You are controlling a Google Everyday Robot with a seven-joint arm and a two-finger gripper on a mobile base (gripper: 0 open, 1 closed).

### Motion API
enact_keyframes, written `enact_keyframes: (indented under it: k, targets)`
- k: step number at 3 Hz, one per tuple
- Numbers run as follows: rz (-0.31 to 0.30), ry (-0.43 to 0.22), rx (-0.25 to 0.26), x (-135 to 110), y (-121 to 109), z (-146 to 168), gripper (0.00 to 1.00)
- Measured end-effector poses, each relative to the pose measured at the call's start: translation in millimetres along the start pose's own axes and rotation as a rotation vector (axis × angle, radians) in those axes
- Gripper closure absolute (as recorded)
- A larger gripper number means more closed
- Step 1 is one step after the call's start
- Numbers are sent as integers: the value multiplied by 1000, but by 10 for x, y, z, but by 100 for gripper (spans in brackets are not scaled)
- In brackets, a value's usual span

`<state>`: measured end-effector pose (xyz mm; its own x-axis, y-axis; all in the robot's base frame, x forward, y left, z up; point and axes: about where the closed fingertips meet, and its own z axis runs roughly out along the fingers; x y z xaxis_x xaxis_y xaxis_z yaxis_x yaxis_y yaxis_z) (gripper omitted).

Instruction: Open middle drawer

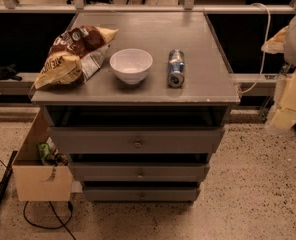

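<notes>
Middle drawer [105, 172] sits between the top drawer [98, 140] and bottom drawer [113, 194] under the counter [203, 86], while my pincer [289, 100] hangs at the right edge, its fingers apart.

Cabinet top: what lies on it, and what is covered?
Chip bag, white bowl and can on its side. What the middle drawer holds is covered. The gripper hangs at the right edge.
</notes>
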<state>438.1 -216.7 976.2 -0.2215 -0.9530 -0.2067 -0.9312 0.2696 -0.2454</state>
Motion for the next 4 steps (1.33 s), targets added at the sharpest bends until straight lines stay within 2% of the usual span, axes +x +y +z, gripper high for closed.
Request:
enact_keyframes:
  k: [1, 2, 3, 4]
  targets:
    - [0, 0, 0, 0, 0, 0, 0]
    - [-35, -47, 22, -24, 108, 17, 0]
    - [-44, -131, -13, 6, 418, 204, 0]
    - [-58, -158, -63, -21, 735, 496, 0]
